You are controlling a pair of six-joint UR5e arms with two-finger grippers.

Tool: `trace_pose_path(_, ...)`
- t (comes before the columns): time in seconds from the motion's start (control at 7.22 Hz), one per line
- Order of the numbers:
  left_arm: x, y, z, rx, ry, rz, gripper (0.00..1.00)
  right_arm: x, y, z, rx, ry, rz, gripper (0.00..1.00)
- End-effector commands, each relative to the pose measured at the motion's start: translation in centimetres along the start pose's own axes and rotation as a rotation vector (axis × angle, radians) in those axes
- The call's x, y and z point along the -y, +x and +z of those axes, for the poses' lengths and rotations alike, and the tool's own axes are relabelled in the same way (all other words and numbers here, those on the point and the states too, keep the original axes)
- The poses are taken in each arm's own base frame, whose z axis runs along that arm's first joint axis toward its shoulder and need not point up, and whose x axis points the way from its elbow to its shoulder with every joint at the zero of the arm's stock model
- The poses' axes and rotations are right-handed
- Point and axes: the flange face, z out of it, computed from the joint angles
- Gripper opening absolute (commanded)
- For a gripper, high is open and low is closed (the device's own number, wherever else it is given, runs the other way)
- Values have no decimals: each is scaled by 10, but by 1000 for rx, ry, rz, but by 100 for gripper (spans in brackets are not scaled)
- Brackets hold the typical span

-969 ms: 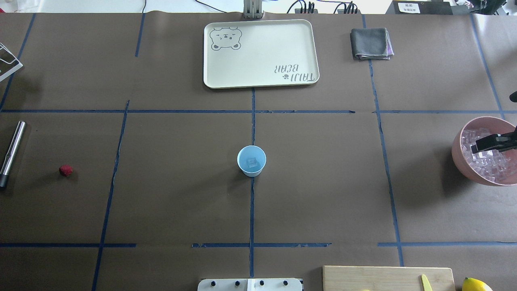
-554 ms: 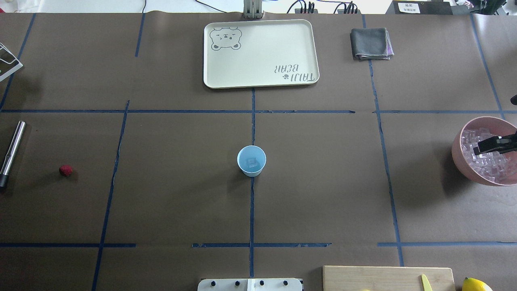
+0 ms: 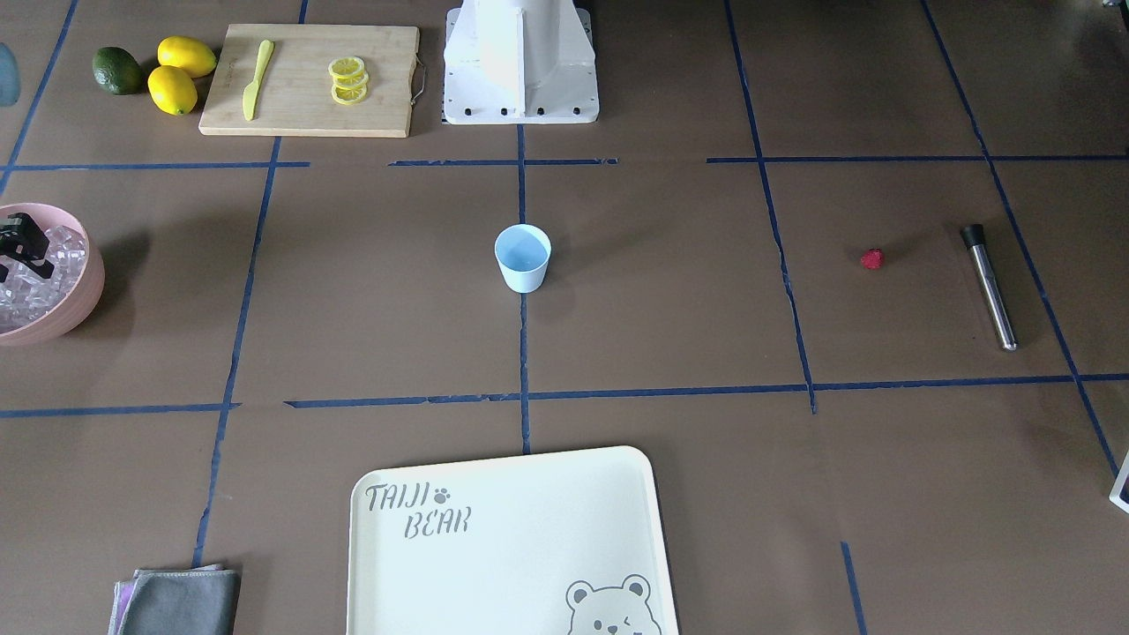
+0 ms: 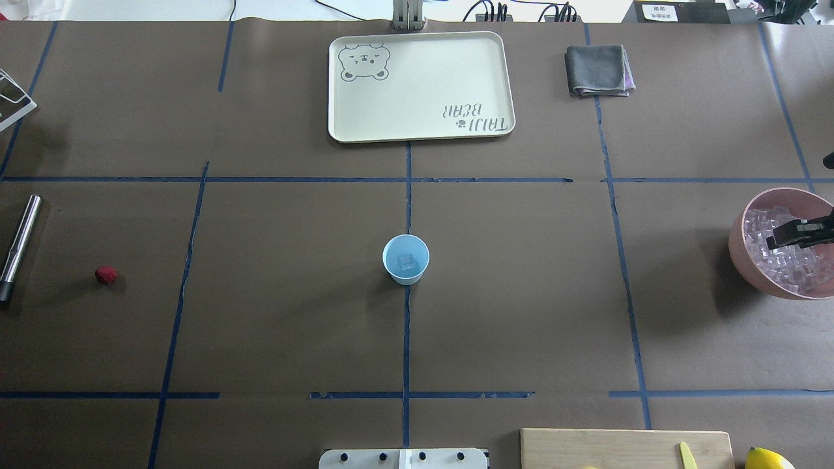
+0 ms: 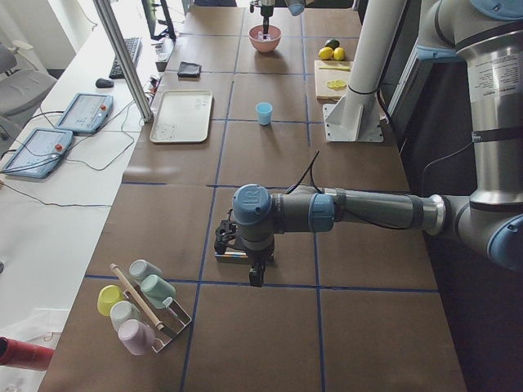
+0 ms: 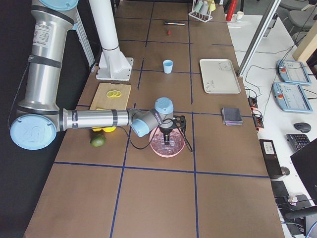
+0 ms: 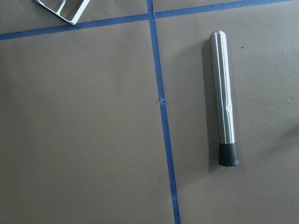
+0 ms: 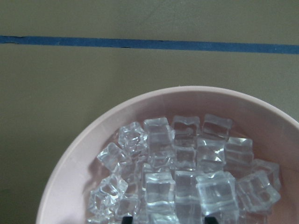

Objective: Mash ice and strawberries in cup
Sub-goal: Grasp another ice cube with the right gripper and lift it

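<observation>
Ice [image 8: 187, 177], glassy blocky cubes, heaped in round pink bowl [image 8: 84, 154]; right gripper [image 4: 775, 241] fingers spread apart among them. Tapered blue plastic cup [image 4: 407, 279] mid-table w/ one cube inside. Strawberry [image 4: 106, 275], small & red, nr steel rod [image 7: 224, 98]. Left gripper [image 5: 243, 245]: empty; open or closed, can't tell.

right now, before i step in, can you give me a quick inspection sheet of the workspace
surface: brown paper table with a blue tape grid
job's things: light-blue cup upright at centre, one ice cube inside; more ice in the pink bowl; strawberry on the table near the metal muddler
clutter: tray, grey cloth, cutting board with lemon slices and knife, lemons, avocado, racked pastel cups
grippers: right gripper open over the bowl's ice; left gripper by the muddler, jaws cannot be read
cables: black leads beyond the table's far edge
surroundings: teach pendants on a side bench; people nothing seen
</observation>
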Motion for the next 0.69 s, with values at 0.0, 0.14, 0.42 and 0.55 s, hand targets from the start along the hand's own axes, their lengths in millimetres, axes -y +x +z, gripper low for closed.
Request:
trace_pose_path(0.0, 0, -1, 1, 0, -1, -1, 100, 0, 2, 2, -2, -3, 5, 45)
trace_pose_path(0.14, 0, -1, 1, 0, -1, -1, 100, 0, 2, 2, -2, -3, 4, 33)
trace_pose_path(0.42, 0, 0, 0, 0, 2, 2, 100, 0, -3, -1, 11, -4, -3, 17)
trace_pose_path(0.55, 0, 0, 0, 1, 4, 4, 100, 3, -12, -9, 29, 5, -15, 10)
